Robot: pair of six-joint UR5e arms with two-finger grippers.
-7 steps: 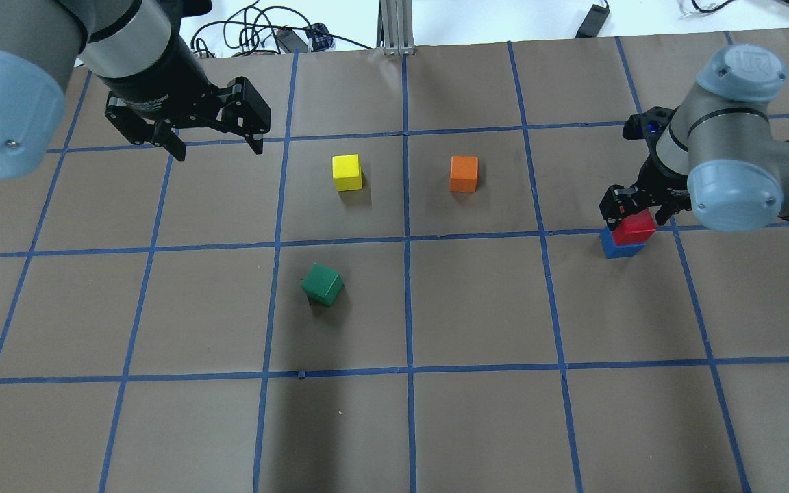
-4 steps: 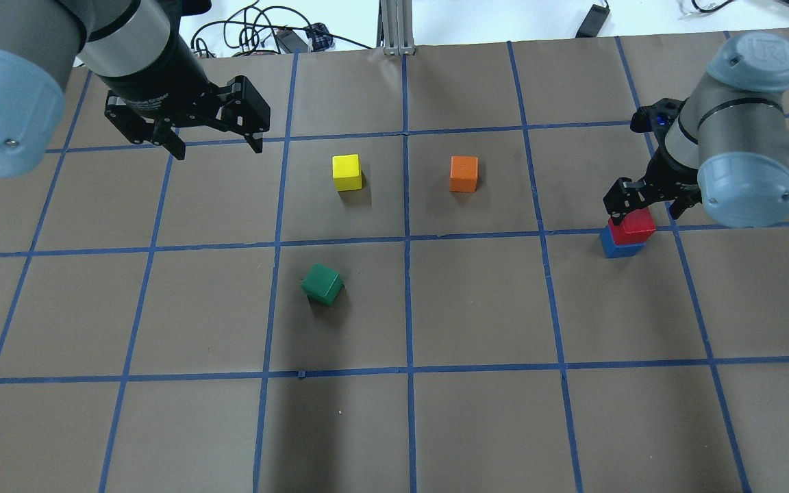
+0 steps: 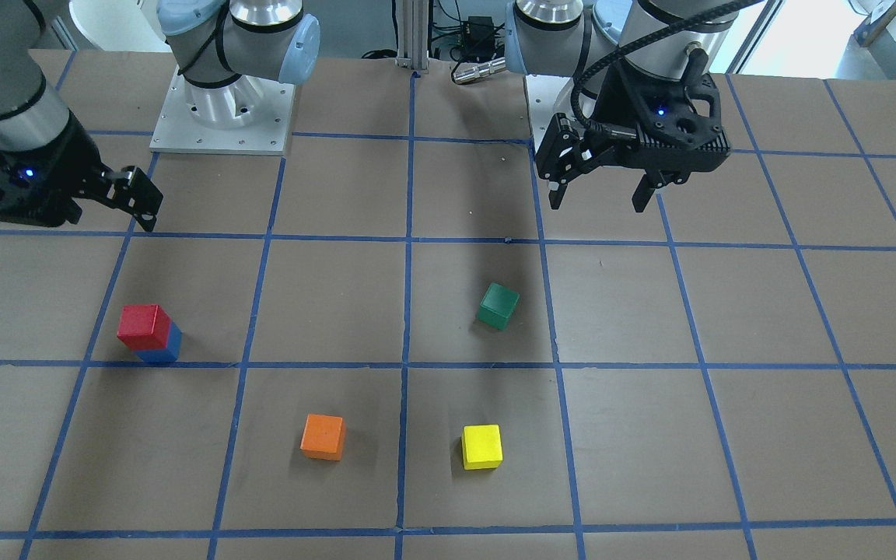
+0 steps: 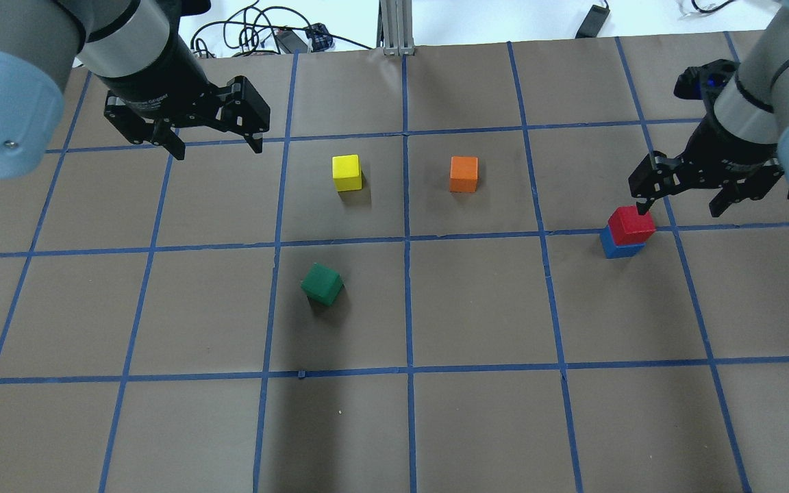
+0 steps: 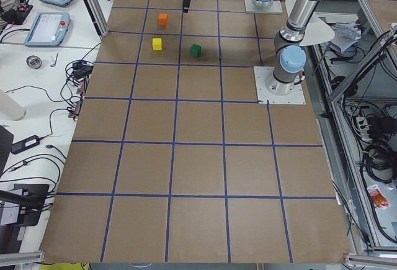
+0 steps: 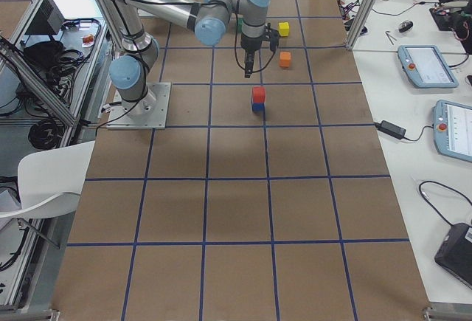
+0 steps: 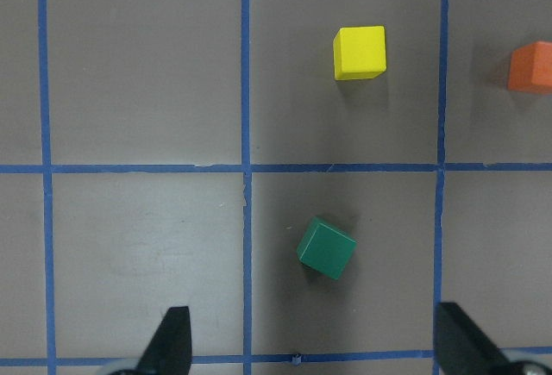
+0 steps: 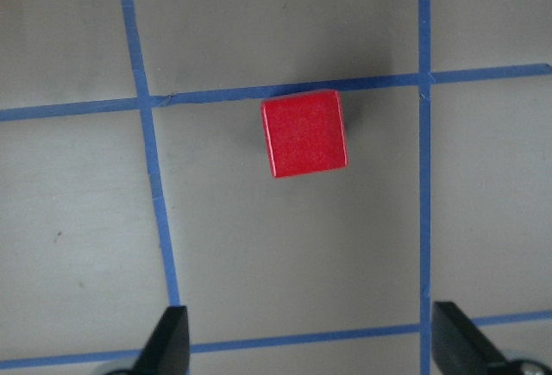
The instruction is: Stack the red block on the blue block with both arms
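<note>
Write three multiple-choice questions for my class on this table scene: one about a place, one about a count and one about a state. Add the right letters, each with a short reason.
1. Where is the red block?
A. on top of the blue block
B. beside the blue block
C. held in the air

2. How many blocks are in view?
A. three
B. five
C. seven

3. What state is the right tool in?
A. open and empty
B. shut on the red block
C. shut on nothing

Answers:
1 A: the front-facing view shows the red block resting on the blue block.
2 B: the stacked pair plus a green block, a yellow block and an orange block.
3 A: in the overhead view it is spread wide with nothing in it.
</note>
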